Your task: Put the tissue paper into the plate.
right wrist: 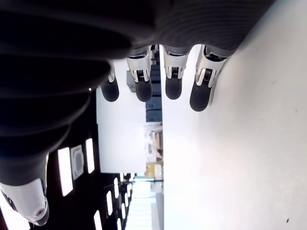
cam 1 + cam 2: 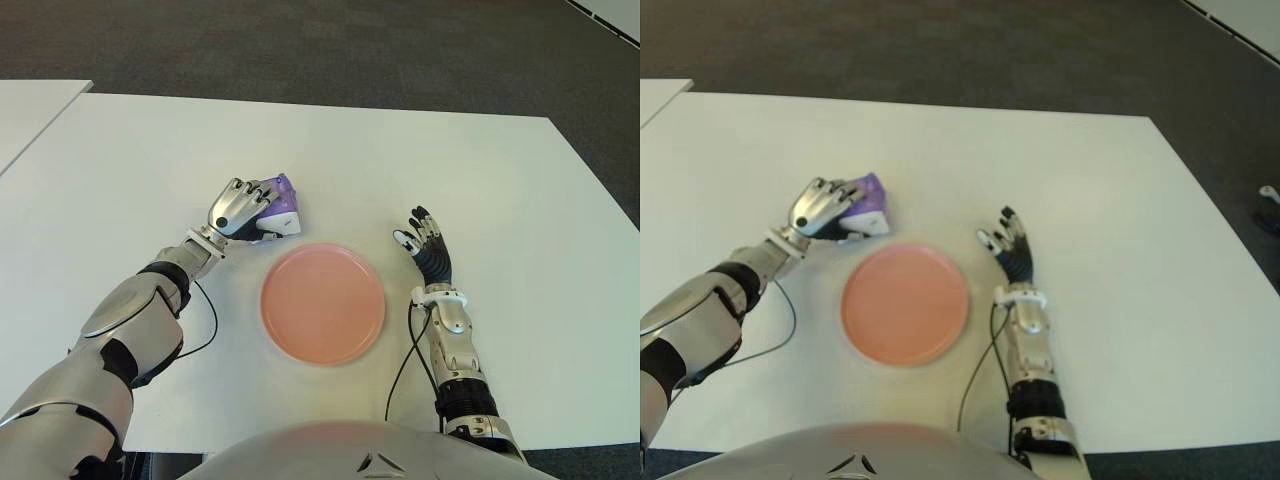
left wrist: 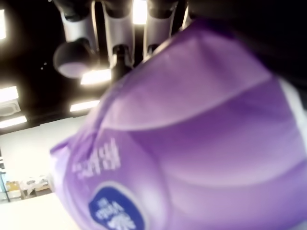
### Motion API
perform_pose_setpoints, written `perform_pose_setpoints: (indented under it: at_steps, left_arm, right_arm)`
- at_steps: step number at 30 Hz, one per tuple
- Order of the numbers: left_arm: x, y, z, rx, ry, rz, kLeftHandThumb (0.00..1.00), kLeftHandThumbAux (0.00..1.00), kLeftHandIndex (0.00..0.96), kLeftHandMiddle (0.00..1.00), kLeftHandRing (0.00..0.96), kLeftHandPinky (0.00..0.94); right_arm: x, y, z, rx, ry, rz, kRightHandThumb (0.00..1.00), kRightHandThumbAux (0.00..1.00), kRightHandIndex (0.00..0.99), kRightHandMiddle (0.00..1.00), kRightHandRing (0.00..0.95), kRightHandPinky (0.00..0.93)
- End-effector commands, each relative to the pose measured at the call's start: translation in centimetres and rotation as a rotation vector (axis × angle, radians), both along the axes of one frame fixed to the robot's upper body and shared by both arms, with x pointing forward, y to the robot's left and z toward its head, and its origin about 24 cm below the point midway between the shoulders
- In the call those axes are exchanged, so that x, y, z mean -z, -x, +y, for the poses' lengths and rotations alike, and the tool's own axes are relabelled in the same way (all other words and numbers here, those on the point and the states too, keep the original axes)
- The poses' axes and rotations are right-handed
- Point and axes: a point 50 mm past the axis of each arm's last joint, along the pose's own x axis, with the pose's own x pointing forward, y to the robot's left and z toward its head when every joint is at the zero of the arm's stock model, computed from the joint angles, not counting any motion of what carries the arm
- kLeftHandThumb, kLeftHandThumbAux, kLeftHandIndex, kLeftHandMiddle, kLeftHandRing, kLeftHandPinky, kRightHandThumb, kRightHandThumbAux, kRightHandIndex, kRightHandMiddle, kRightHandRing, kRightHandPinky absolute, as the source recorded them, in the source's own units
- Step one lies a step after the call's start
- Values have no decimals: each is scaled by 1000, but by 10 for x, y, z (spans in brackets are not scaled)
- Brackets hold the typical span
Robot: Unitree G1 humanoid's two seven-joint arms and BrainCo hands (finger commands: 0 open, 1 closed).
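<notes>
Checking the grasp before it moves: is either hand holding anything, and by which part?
The left hand grips the purple tissue pack, fingers curled over its top, beside the pink plate. The right hand is open and holds nothing.

tissue pack half-hidden under fingers
</notes>
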Motion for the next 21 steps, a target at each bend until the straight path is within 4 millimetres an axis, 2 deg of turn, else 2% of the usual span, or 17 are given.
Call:
perform_pose_setpoints:
  at_steps: [1,4,9,15,21]
  left_arm:
    - [-5,0,2,14,71,3,723,704,441,903,883,870]
    - [-9,-3,1,16,90,-7,724,704,441,899,880,867]
    - [-28,-13,1,29,164,-32,725,703,442,884,870,857]
    - [-59,-26,-1,95,245,-71,725,703,442,870,859,849]
    - [-70,-28,-7,154,278,-101,726,702,442,864,853,845]
  right_arm:
    - [31,16,-1,13,-27,176,48,637,0,24,4,19]
    - [32,16,-1,13,-29,176,45,634,0,25,4,20]
    - [30,17,0,10,-24,166,47,629,0,23,1,11]
    - [29,17,-1,12,-23,164,52,627,0,24,1,11]
    - [30,17,-1,13,-26,168,59,636,0,21,0,13]
